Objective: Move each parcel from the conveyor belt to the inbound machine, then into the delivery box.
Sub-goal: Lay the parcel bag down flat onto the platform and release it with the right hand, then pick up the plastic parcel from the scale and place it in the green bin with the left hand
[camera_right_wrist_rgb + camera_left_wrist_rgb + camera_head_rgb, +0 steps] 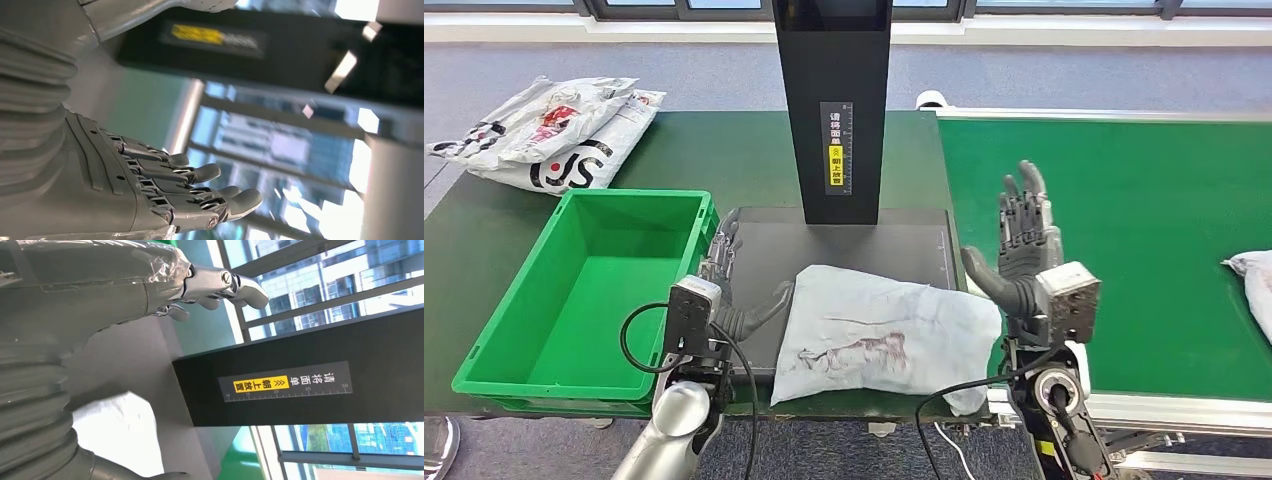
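Note:
A crumpled white parcel (886, 332) with a dark red print lies on the dark platform of the inbound machine (754, 240), under its black column (835, 110). My left hand (724, 275) hovers open just left of the parcel, thumb reaching toward its edge; the parcel's white corner (117, 432) lies beside that hand (150, 285). My right hand (1024, 245) stands upright and open at the parcel's right end, fingers (200, 190) straight and holding nothing. Another white parcel (1254, 290) lies on the green conveyor belt (1144, 240) at the far right. The green delivery box (584, 290) stands at the left.
Several white printed mail bags (549, 130) lie on the dark green table at the back left, behind the box. The machine's column rises between my hands. A silver rail (1164, 408) edges the belt's near side.

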`<state>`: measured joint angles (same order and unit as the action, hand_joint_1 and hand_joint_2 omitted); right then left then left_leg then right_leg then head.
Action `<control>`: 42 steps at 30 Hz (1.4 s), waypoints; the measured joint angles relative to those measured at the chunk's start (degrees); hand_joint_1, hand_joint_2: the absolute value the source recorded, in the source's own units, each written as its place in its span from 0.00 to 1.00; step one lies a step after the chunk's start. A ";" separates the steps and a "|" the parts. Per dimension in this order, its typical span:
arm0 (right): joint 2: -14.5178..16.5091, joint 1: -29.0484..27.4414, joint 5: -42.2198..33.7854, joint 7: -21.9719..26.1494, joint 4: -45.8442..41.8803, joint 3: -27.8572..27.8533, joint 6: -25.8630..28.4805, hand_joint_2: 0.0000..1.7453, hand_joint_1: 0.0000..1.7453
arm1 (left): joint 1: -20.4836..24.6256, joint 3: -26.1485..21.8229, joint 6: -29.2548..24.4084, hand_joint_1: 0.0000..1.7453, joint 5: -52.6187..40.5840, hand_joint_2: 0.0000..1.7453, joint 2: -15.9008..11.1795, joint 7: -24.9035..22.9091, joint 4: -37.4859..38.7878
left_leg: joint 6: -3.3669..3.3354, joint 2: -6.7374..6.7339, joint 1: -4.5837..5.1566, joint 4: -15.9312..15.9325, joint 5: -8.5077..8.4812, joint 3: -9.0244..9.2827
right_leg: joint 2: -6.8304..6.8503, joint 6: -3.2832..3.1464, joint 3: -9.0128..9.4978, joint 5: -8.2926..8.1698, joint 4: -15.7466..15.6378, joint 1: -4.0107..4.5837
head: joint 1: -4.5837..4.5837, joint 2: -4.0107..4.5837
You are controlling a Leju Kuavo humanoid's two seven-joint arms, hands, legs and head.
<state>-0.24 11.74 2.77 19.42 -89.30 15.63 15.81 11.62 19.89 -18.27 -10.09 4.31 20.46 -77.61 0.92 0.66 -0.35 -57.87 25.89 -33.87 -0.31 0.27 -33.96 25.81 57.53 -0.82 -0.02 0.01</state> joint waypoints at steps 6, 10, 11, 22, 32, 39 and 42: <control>0.97 -3.33 -1.05 1.43 -7.09 -2.32 4.96 1.00 0.00 | 1.01 0.00 -0.33 0.00 -3.07 1.00 -0.63 -0.05 -0.01 | 0.00 -0.02 0.00 0.00 0.00 0.02 | 0.00 0.00 0.00 -0.01 0.00 0.00 | 0.00 0.01; 1.18 -5.55 -1.45 1.66 -9.90 -3.82 6.04 1.00 0.00 | 1.86 0.01 -0.23 0.00 -4.62 1.00 -1.08 -0.18 -0.01 | 0.00 -0.02 0.00 0.00 0.00 0.02 | 0.00 0.00 0.00 -0.01 0.00 0.01 | 0.00 0.01; 1.19 -5.99 -1.54 1.72 -10.31 -4.08 6.12 1.00 0.00 | 2.05 0.04 -0.11 0.00 -5.25 1.00 -1.24 -0.27 0.00 | 0.00 -0.03 0.00 0.00 0.00 0.02 | -0.01 0.00 0.00 -0.01 0.00 0.01 | 0.00 0.02; 1.17 -6.73 -3.91 3.00 -11.31 -4.96 5.98 1.00 0.00 | 7.76 9.44 14.73 0.00 -22.90 1.00 -3.96 -2.64 4.54 | -0.01 -0.07 0.01 0.00 -0.01 0.03 | -0.04 -0.02 -0.01 -0.04 0.00 -0.01 | 0.00 -0.01; 0.83 -6.82 -4.68 3.44 -10.93 -5.24 7.30 1.00 0.00 | 13.54 20.41 21.90 0.00 -23.67 1.00 -3.62 -1.43 10.17 | 0.00 -0.09 0.02 0.00 -0.01 0.03 | -0.05 -0.03 -0.03 -0.06 0.00 -0.01 | 0.00 -0.01; 0.83 -6.84 -4.72 3.44 -10.93 -5.67 8.17 1.00 0.00 | 16.60 25.27 23.40 0.00 -24.51 1.00 -2.45 -2.56 14.24 | -0.01 -0.10 0.02 -0.01 -0.01 0.04 | -0.05 -0.03 -0.02 -0.06 0.00 -0.01 | 0.00 0.01; 0.83 -6.92 -4.67 3.42 -10.95 -5.75 8.30 1.00 0.00 | 18.26 26.96 22.88 0.00 -26.25 1.00 -1.41 -3.66 17.43 | -0.01 -0.10 0.02 -0.01 -0.02 0.04 | -0.05 -0.03 -0.02 -0.06 0.00 -0.01 | 0.00 0.00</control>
<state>0.59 4.82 -1.90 22.84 -100.25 9.88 24.11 29.87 46.85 4.61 -36.34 2.90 16.81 -60.18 0.91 0.56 -0.33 -57.87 25.87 -33.83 -0.36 0.24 -33.97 25.75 57.53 -0.84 -0.02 0.01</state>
